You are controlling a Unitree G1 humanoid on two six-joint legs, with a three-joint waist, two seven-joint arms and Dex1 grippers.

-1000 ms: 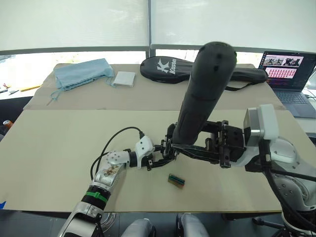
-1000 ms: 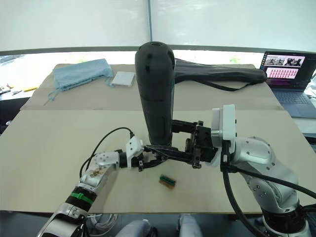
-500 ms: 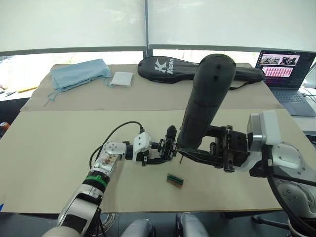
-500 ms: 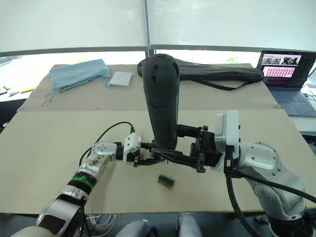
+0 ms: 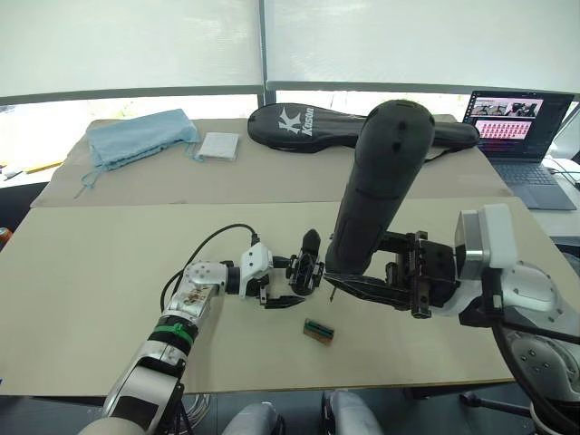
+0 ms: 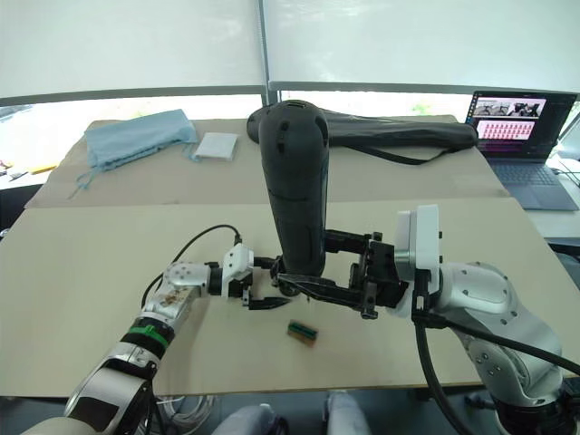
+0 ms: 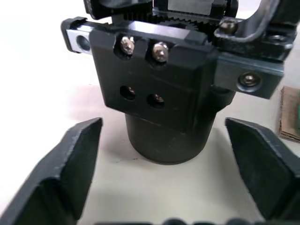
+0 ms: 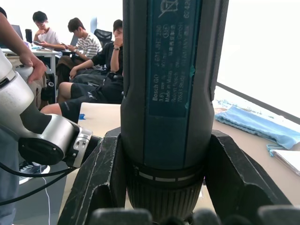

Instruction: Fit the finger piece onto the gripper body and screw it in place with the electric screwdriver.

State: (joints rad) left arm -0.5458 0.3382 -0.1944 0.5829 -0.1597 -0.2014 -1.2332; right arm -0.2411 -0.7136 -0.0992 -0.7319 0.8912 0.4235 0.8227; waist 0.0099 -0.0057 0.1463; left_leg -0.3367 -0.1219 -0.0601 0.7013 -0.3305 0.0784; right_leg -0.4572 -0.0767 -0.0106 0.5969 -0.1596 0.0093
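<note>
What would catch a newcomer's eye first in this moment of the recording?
The big black electric screwdriver, upright at mid-table in the right hand, which is shut on it. Beside its tip stands the small gripper body, between the open fingers of the left hand. A small green-and-brown block lies just in front.

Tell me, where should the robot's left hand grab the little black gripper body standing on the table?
Probably the round base of the gripper body, one finger on each side. The left gripper is open, level with it, so it could slide straight in. The base is smooth and stands upright on the table; the block above carries screws and holes that should stay free for the screwdriver.
</note>
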